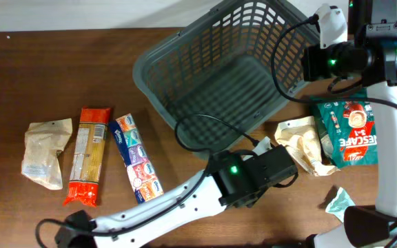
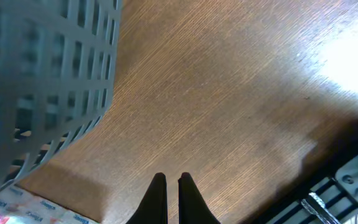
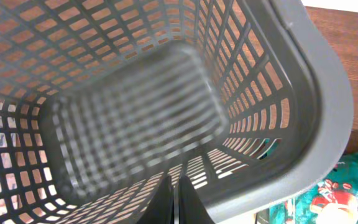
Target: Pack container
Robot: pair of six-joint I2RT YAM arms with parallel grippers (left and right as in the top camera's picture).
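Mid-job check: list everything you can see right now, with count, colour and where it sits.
container: 1, dark grey, top centre of the table, nothing inside
pale packet: 1, beige, far left
pasta packet: 1, orange and red, right of the pale packet
tissue strip: 1, multicoloured, right of the pasta packet
crumpled packet: 1, beige, right of centre
coffee packet: 1, green, right side, beside the crumpled packet
small wrapper: 1, teal and white, lower right
table: 1, brown wood
left fingers: 2, black, shut, over bare table beside the container
right fingers: 2, black, shut, over the container's wall
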